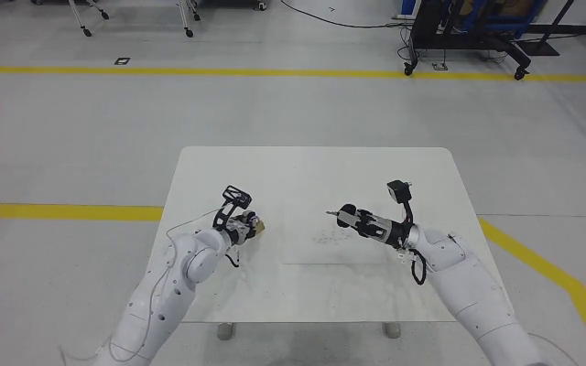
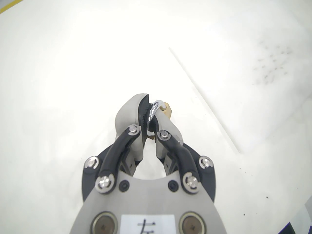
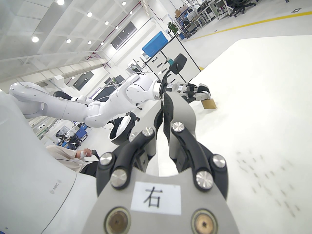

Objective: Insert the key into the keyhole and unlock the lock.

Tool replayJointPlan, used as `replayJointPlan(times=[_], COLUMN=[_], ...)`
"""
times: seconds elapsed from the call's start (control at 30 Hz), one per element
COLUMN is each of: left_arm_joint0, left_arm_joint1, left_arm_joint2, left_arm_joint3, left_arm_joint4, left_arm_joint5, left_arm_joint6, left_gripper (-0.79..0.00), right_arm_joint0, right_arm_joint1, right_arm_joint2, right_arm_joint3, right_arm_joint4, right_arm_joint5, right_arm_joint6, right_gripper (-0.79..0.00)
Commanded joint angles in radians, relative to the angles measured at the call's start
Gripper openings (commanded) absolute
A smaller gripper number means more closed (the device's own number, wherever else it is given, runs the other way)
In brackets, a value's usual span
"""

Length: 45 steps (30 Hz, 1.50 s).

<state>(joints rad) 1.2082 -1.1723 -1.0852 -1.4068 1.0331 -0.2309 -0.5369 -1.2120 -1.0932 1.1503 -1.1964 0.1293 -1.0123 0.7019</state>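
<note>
Brass padlock with silver shackle [image 2: 167,112] sits left of the middle of the white table [image 1: 302,174], about halfway between far and near edges, body low at the tabletop; contact with it unclear. Clamped by the shackle between the pressed-in fingers of the left gripper [image 2: 151,105], brass body jutting past the fingertips. Small silver key [image 1: 330,213] pinched in the right gripper [image 1: 343,217], right of the table's middle, tip pointing toward the padlock, well apart from it. Patch of dark scuff marks [image 1: 328,238] on the tabletop near the key, toward the near edge.
</note>
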Motion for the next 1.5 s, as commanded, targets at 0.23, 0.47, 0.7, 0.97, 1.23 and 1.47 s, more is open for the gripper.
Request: replayJointPlan(times=[0.23, 0.47, 0.7, 0.97, 1.23, 1.47], left_arm_joint0=[0.044, 0.069, -0.056, -0.163, -0.163, -0.188], left_arm_joint1=[0.004, -0.007, -0.037, -0.066, -0.066, -0.092], left_arm_joint2=[-0.045, -0.060, -0.046, 0.034, 0.034, 0.076], left_arm_joint3=[-0.045, -0.024, 0.218, 0.320, 0.320, 0.379], left_arm_joint4=[-0.079, -0.398, -1.117, -1.286, -1.286, -1.500], left_arm_joint5=[-0.043, -0.156, -0.368, -0.399, -0.399, -0.103], left_arm_joint6=[0.115, 0.121, -0.118, -0.251, -0.251, -0.290], left_gripper=[-0.785, -0.785, -0.785, -0.785, -0.785, -0.785], right_arm_joint0=[0.000, -0.007, -0.054, -0.045, -0.045, -0.049], right_arm_joint1=[0.000, -0.001, -0.020, -0.034, -0.034, -0.041], right_arm_joint2=[0.000, -0.003, -0.036, -0.056, -0.056, -0.059], right_arm_joint3=[0.000, -0.008, -0.074, -0.098, -0.098, -0.108], right_arm_joint4=[0.000, 0.006, -0.004, -0.045, -0.045, -0.061], right_arm_joint5=[0.000, 0.006, 0.010, 0.057, 0.057, 0.110], right_arm_joint6=[0.000, -0.012, -0.164, -0.242, -0.242, -0.290], right_gripper=[-0.785, -0.785, -0.785, -0.785, -0.785, -0.785])
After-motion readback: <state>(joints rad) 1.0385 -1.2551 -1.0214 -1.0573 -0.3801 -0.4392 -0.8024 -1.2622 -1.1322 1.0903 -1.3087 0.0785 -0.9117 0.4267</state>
